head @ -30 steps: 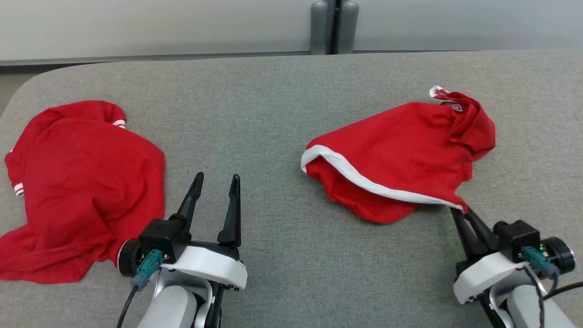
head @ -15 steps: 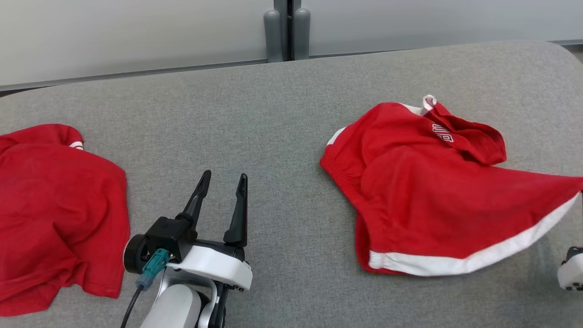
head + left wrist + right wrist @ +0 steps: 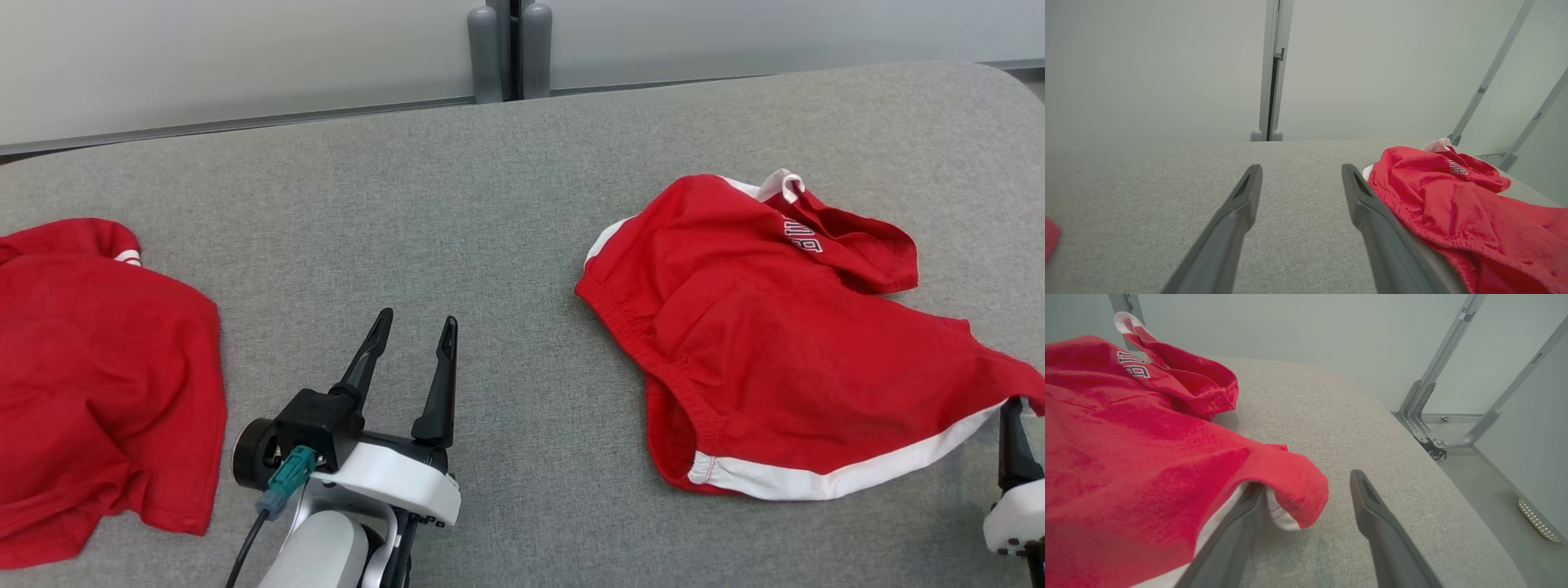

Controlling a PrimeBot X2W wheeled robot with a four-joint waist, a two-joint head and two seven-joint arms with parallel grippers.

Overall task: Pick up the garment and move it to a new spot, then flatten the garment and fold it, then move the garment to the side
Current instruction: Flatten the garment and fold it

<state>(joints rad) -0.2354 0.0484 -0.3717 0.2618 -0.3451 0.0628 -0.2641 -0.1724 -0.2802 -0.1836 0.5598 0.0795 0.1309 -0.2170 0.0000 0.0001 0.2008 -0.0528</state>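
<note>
Red garment [image 3: 1147, 449] corner drapes over R hand [image 3: 1306, 482], spread wide.

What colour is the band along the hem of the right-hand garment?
The band is white on the red garment; clearest in the head view.

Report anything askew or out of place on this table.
The red garment at the right lies rumpled, not flat: one hem corner drapes over a finger of the open right gripper, so it could snag when the arm moves. A second red garment lies crumpled at the left.
</note>
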